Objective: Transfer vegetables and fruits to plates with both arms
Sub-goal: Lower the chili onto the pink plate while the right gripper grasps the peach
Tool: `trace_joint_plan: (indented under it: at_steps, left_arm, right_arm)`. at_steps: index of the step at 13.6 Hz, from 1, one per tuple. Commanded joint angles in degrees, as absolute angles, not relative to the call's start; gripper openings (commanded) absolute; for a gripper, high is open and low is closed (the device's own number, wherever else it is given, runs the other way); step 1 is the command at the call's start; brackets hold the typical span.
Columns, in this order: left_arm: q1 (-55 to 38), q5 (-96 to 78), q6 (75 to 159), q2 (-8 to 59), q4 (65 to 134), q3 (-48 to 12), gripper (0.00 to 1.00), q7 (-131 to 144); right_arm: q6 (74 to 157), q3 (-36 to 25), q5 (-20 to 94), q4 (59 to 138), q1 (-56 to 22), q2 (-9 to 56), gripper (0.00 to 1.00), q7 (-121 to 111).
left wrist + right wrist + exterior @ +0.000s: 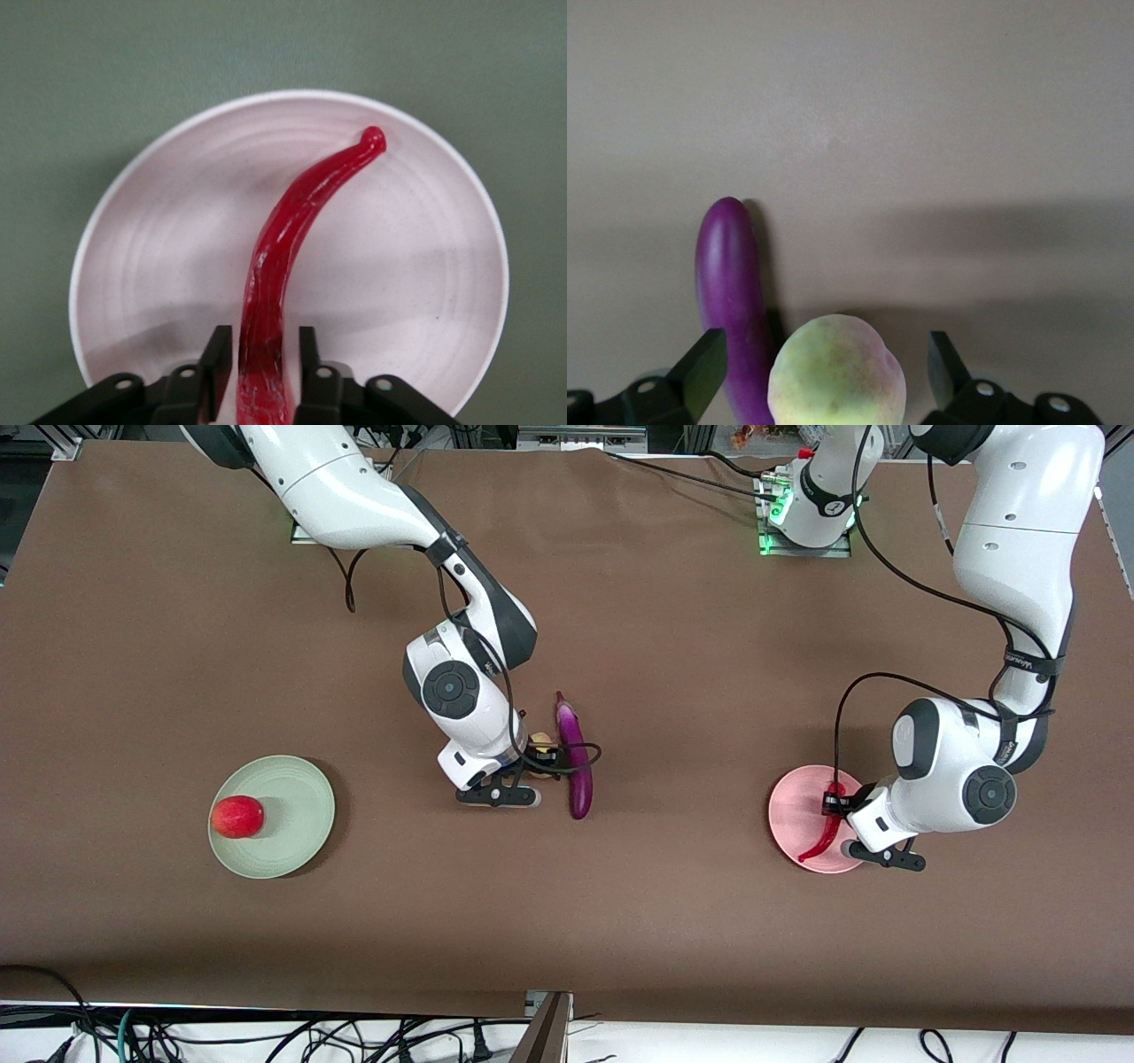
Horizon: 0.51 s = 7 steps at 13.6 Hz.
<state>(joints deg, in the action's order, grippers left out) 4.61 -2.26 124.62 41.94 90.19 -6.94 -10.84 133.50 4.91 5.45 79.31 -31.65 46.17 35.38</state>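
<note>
**Releasing chili on pink plate; peach pickup lined up**

Setting down veg at L arm's end of table. Left gripper (259, 367) sits low over the pink plate (793, 815), fingers parted just a little, one on each side of the chili pepper (288, 257). Narrow gaps show on both sides, so grip looks slack, not clamped. Chili lies curved across the plate, thick end between the fingers, tip toward plate rim.

Right gripper (824, 376) is mid-table, fingers spread wide, holding nothing. Peach (837, 372) sits between them, not touched. Eggplant (576, 757) lies on the table just beside the peach, toward L arm's end; one finger comes down close to it.

Apple (237, 817) already on green plate (301, 797), near its rim, at R arm's end.

Step, as judged: chili drop-off nearly done, peach grasp about to start.

Next calls for:
- L: open a bit more, lift straight up w/o dragging chili off the plate.
- R: close on peach only; mind the eggplant-side finger, tight clearance.

Eggplant left for after.
</note>
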Motion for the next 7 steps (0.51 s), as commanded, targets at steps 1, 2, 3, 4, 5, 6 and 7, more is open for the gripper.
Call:
trace_joint_plan:
  at_steps: [1,2,3,4,5,6,7]
  left_arm:
    - [5.01,-6.84,123.57,42.89,87.45,-7.38,1.00,-13.45]
    - [4.75,-7.03,123.49,42.72,87.45,-7.47,1.00,-13.27]
    - [4.40,-7.12,122.70,42.37,87.45,-7.47,1.00,-13.27]
    - [4.22,-7.38,121.74,42.28,87.36,-8.17,1.00,-13.10]
    - [4.31,-7.90,121.55,42.36,87.62,-10.52,1.00,-11.79]
    - [4.39,-8.00,121.38,42.28,88.06,-12.11,1.00,-9.52]
    - [4.48,-8.09,120.68,42.28,88.24,-13.52,1.00,-7.23]
  right_arm:
    - [134.47,4.39,4.40,79.28,-32.69,46.84,1.00,35.25]
    - [134.47,4.39,4.39,79.28,-32.78,47.11,1.00,35.42]
    - [134.56,4.39,4.39,79.28,-33.31,47.11,1.00,35.68]
    - [134.56,4.39,4.39,79.28,-33.66,47.20,1.00,35.68]
    - [134.56,4.39,4.39,79.28,-33.66,47.55,1.00,35.77]
    - [134.56,4.39,4.48,79.28,-33.66,47.90,1.00,35.77]
    - [134.56,4.39,4.40,79.28,-34.10,47.99,1.00,35.77]
